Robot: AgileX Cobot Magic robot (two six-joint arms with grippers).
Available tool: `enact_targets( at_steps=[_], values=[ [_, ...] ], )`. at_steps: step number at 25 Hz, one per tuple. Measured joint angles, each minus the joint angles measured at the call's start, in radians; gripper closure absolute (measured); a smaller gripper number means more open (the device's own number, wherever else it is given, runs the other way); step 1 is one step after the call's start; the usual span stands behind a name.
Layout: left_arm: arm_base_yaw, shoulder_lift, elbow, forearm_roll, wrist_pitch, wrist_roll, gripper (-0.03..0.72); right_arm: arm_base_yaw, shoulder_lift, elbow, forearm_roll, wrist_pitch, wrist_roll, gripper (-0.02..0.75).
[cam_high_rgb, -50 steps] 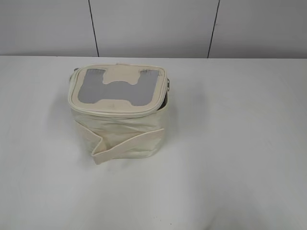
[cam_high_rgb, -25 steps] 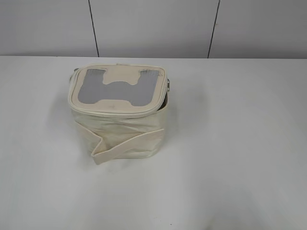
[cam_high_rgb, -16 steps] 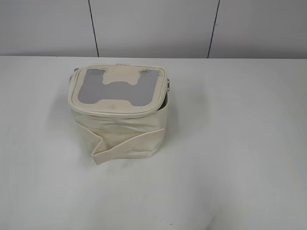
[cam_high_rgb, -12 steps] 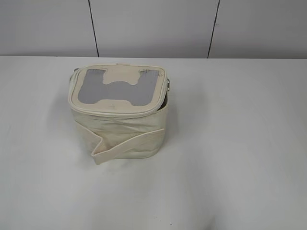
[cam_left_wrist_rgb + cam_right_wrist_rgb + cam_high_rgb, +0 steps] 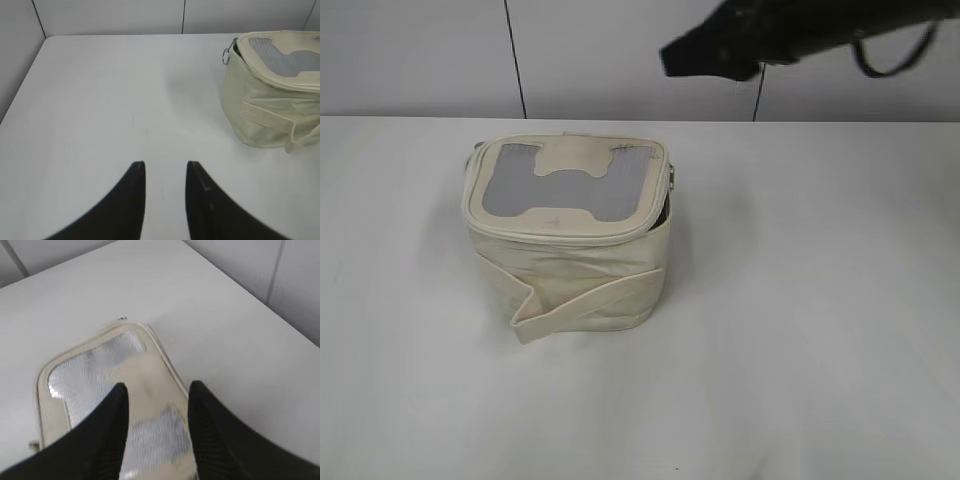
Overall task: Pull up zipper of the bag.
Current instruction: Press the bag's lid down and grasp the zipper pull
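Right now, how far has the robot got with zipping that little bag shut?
Hardly begun. The bag sits on the table with its lid gaping at the right corner, and no zipper ring pull is held. In hand: the right gripper hangs open above the lid. The left gripper waits open over bare table. Still left: gripping a pull and running the zipper closed.

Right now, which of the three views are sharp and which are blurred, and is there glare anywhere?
Exterior view: the bag is sharp under even light with a soft shadow, but the right arm at the top is a dark motion smear. Left wrist view: mostly sharp, with blurred left gripper edges. Right wrist view: soft overall, and the grey panel on the lid shines bright.
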Motion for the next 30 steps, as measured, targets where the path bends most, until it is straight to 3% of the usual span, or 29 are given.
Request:
enact_targets(
  at_steps=[4, 10, 23, 24, 27, 30],
  values=[
    [0.000, 0.000, 0.000, 0.002, 0.000, 0.000, 0.472, 0.048, 0.277, -0.326, -0.014, 0.105, 0.032, 0.412],
    [0.000, 0.000, 0.000, 0.002, 0.000, 0.000, 0.472, 0.099, 0.516, -0.607, -0.080, 0.198, 0.133, 0.412],
    [0.000, 0.118, -0.027, 0.001, -0.029, 0.051, 0.461, 0.134, 0.661, -0.682, -0.144, 0.226, 0.194, 0.418],
    [0.000, 0.157, -0.033, -0.004, -0.057, 0.064, 0.455, 0.135, 0.661, -0.683, -0.153, 0.229, 0.195, 0.447],
    [0.000, 0.299, -0.057, -0.067, -0.180, 0.127, 0.447, 0.140, 0.661, -0.688, -0.176, 0.250, 0.195, 0.649],
    [0.000, 0.492, -0.086, -0.243, -0.333, 0.288, 0.431, 0.140, 0.661, -0.689, -0.183, 0.264, 0.195, 0.687]
  ],
)
